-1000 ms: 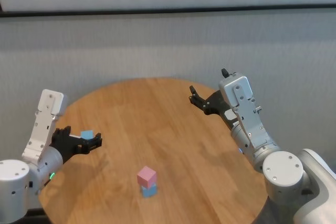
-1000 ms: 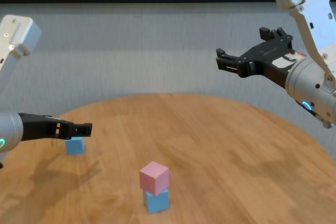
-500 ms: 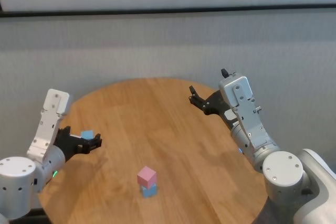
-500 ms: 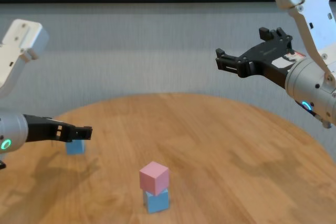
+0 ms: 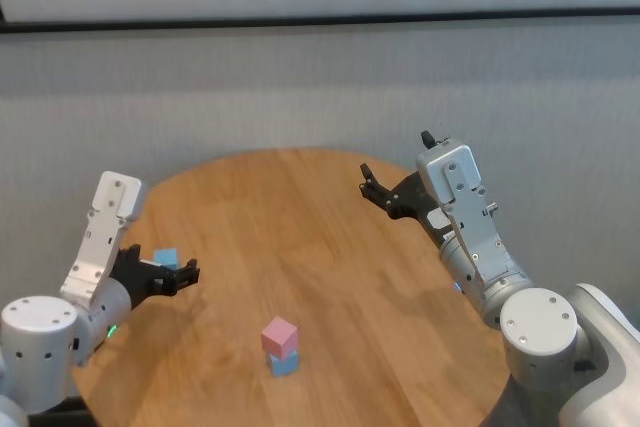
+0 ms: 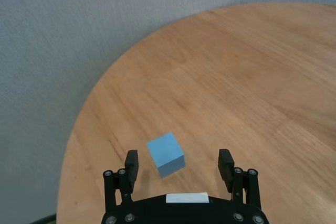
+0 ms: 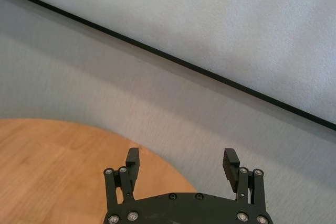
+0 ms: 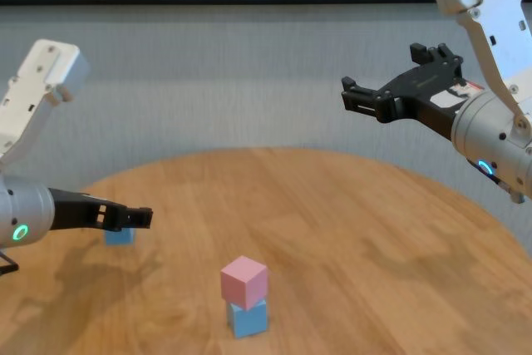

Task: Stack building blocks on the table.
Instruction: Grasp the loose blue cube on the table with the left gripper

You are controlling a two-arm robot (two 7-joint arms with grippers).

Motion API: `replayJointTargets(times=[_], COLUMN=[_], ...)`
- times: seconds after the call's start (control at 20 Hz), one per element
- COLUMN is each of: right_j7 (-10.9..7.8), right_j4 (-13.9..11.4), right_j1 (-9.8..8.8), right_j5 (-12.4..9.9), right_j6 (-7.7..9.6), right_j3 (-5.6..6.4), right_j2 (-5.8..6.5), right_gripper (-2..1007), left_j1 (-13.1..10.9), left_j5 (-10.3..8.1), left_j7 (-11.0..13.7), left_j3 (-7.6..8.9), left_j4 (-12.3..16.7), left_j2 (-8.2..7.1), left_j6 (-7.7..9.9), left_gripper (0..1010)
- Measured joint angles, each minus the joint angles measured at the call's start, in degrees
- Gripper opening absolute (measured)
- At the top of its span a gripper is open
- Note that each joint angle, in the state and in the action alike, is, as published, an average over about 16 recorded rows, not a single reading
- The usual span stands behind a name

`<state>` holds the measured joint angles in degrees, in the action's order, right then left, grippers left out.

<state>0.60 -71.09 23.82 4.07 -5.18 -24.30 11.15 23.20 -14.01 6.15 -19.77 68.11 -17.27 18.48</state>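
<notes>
While the pink cube (image 5: pixel 280 334) sits on a blue cube (image 5: pixel 284 364) low in the centre of the head view, the step in hand looks like fetching the last blue block (image 6: pixel 165 153), which lies alone at left on the table (image 5: pixel 330 237). The left gripper (image 6: pixel 179 162) hovers just short of it, fingers spread wide and empty, the block framed between them in the left wrist view. Next it likely needs to drop around the block, which sits slightly turned to the fingers, and close squarely. The right gripper (image 8: pixel 391 93) hangs idle at upper right, also wide open. The cubes are matte, sharp-edged and equal in size; the round tabletop is light wood with visible grain and seams.
</notes>
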Motion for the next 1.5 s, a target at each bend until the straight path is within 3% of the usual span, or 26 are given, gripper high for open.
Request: replayJointTargets(times=[1.5], right_j7=[0.0], right_j4=[0.0], right_j1=[0.0], right_j5=[0.0], right_j6=[0.0], right_j3=[0.0], right_j2=[0.0], right_gripper=[1001], left_j1=[3.4], left_j5=[3.78], left_j7=[1.9], left_j3=[1.33], left_j4=[-7.3], left_j2=[3.71], left_j6=[-0.11], left_gripper=[1000])
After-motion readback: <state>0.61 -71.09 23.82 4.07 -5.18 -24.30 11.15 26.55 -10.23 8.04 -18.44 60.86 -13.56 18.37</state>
